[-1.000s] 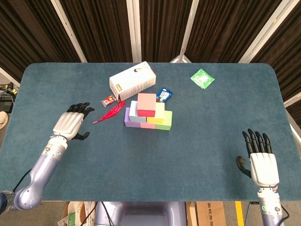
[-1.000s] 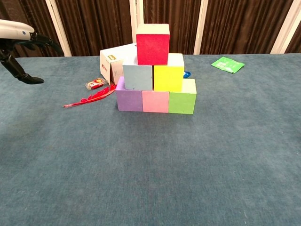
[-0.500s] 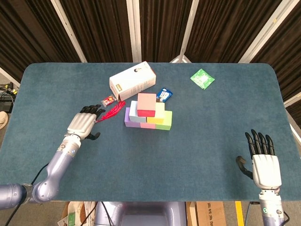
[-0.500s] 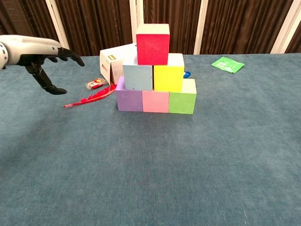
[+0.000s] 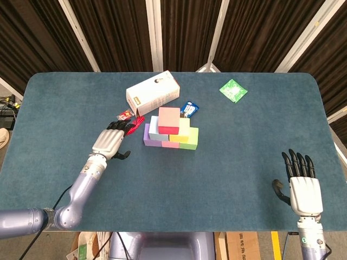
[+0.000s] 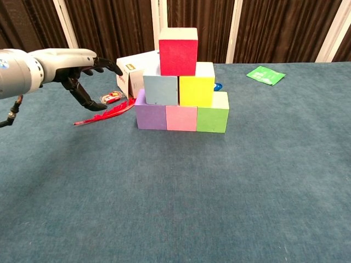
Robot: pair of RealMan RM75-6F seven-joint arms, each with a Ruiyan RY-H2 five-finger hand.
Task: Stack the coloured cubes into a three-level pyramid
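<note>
Left hand (image 5: 110, 143) spread wide and empty, hovering just left of the purple cube (image 6: 150, 115), above the red feather (image 6: 104, 114). Right hand (image 5: 302, 184) open too, holding nothing, well apart near the table edge. Pyramid standing mid-table: purple, pink cube (image 6: 181, 118), green cube (image 6: 213, 115) below; blue cube (image 6: 160, 89) and yellow cube (image 6: 196, 87) above; red cube (image 6: 177, 50) on top. Probably light foam, matte, grippy; easily toppled. Best pinched across opposite flat sides, gently.

My left hand (image 5: 110, 143) moves right across the blue felt table (image 5: 65, 108), now over the red feather (image 6: 104, 114), nearer the stacked foam cubes (image 5: 170, 129).
</note>
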